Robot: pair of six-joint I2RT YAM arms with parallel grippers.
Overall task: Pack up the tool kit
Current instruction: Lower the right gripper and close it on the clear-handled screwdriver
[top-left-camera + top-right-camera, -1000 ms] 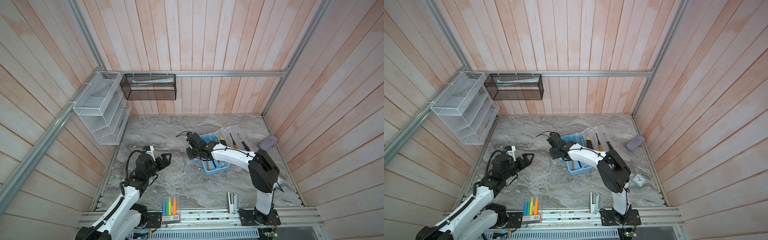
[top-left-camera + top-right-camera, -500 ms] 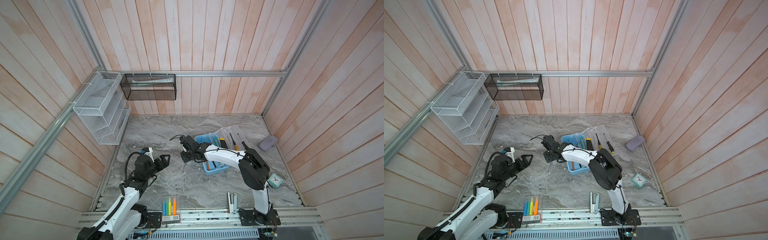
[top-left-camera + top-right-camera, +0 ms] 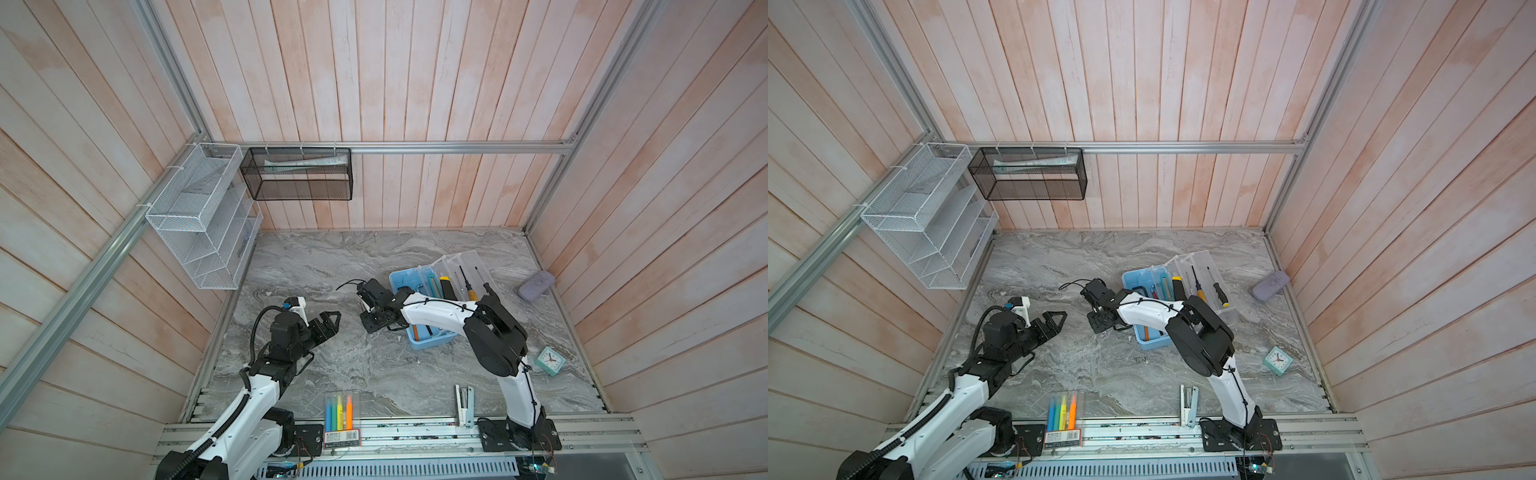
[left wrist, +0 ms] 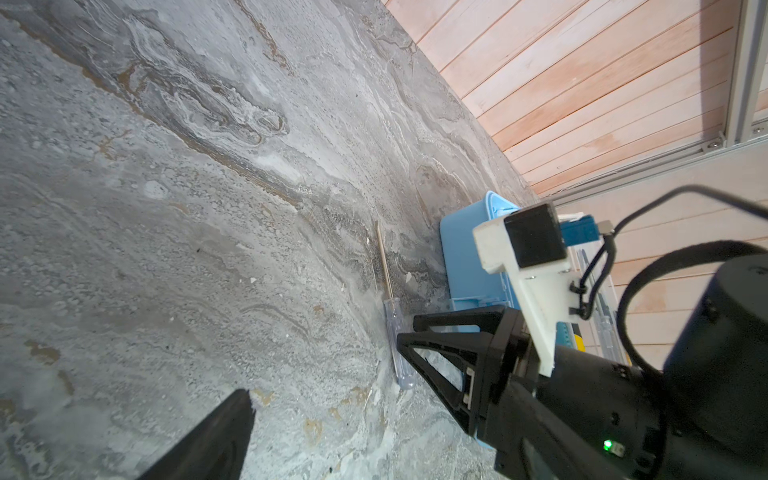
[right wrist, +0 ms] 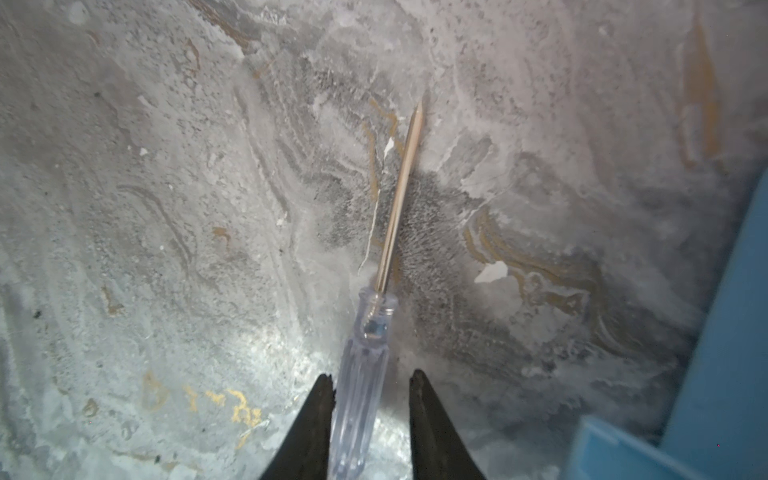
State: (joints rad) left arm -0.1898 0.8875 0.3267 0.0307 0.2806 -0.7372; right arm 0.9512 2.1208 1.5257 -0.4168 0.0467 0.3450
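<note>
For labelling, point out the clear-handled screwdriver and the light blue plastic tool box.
Clear-handled screwdriver (image 5: 363,374): right wrist view, mid handle.
Light blue plastic tool box (image 4: 465,257): left wrist view, side wall.

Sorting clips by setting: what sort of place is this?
Probably a robot test cell: plank walls, an aluminium rail frame, a marble-look tabletop, with left arm and right arm mounted at its front edge.

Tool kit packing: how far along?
Looks done: several tools lie inside the open blue box. In hand: the right pincer straddles the clear-handled screwdriver on the table, not yet clamped; the left pincer hovers open. Left: box that screwdriver, then shut the clear lid.
</note>
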